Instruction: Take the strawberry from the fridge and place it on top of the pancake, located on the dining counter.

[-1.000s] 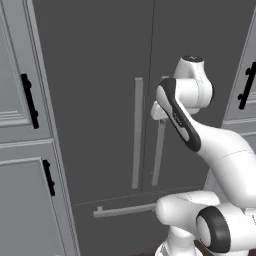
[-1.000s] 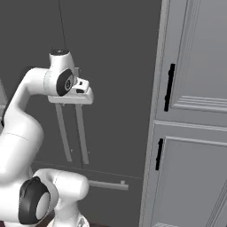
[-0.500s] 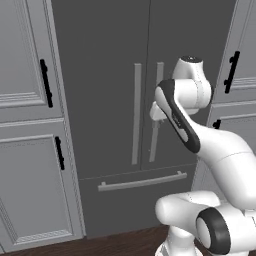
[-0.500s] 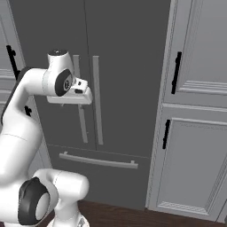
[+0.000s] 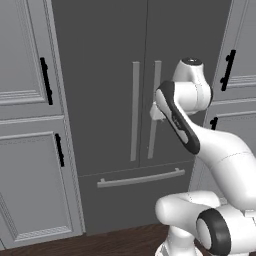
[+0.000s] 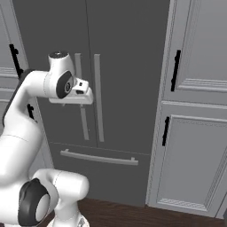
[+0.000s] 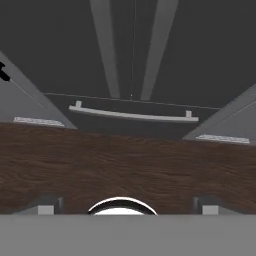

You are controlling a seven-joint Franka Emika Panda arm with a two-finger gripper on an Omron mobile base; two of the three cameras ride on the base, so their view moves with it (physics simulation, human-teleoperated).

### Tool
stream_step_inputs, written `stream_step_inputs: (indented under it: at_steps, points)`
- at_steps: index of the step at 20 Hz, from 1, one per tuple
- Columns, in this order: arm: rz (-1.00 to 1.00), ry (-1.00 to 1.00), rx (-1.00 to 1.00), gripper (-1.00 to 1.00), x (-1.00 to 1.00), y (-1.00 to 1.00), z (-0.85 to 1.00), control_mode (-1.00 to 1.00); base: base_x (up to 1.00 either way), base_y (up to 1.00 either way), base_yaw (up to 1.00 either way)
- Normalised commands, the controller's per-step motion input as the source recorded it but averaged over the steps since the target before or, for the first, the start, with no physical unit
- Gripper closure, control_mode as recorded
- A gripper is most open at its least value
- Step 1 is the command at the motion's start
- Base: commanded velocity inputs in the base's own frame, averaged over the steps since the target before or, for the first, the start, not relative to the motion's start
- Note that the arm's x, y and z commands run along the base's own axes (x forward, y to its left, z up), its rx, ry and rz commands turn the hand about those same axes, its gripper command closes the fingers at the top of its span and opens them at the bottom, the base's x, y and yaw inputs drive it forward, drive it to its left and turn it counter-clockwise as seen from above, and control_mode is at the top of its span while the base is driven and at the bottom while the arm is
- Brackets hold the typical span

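The fridge (image 5: 110,75) stands shut straight ahead, dark grey, with two long pale vertical handles (image 5: 135,110) at its middle seam and a horizontal bar (image 5: 141,178) on the bottom drawer. From the right base view the fridge (image 6: 124,53) looks the same, both doors closed. My hand (image 6: 73,95) hangs in front of the doors at handle height, apart from them. In the hand view my gripper (image 7: 127,206) is open and empty, fingertips (image 7: 47,205) far apart, looking down at the drawer bar (image 7: 132,115). The strawberry is hidden behind the shut doors. The pancake and dining counter are out of view.
Light grey panelled cabinets with black handles flank the fridge on the left (image 5: 30,150) and on the right (image 6: 195,133). Dark wood floor (image 7: 125,160) runs along the fridge's foot.
The whole picture shifted early in the second as the base moved, bringing the fridge more squarely into view. Since then the views hold steady. The arm keeps its pose.
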Motion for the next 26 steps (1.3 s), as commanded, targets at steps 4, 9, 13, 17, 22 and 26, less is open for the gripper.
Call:
stream_step_inputs:
  at_steps: [4, 9, 13, 17, 22, 26]
  points:
    - [-0.05, -0.37, 0.00, -1.00, 0.52, -0.23, 0.00, -1.00, 0.00, 0.00, 0.00]
    - [-0.14, -0.25, 0.00, -1.00, 0.80, -0.01, -0.01, -1.00, 0.00, 0.00, 0.00]
    - [-0.03, -0.05, 0.06, -1.00, 0.76, 0.00, -0.15, -1.00, 0.00, 0.00, 0.00]
    - [0.01, 0.00, 0.20, -1.00, 0.65, -0.25, -0.09, -1.00, 0.00, 0.00, 0.00]
    - [0.01, -0.05, 0.02, -1.00, 0.35, -0.09, -0.14, -1.00, 0.00, 0.00, 0.00]
    - [0.00, -0.10, -0.18, -1.00, 0.36, 0.00, -0.12, -1.00, 0.00, 0.00, 0.00]
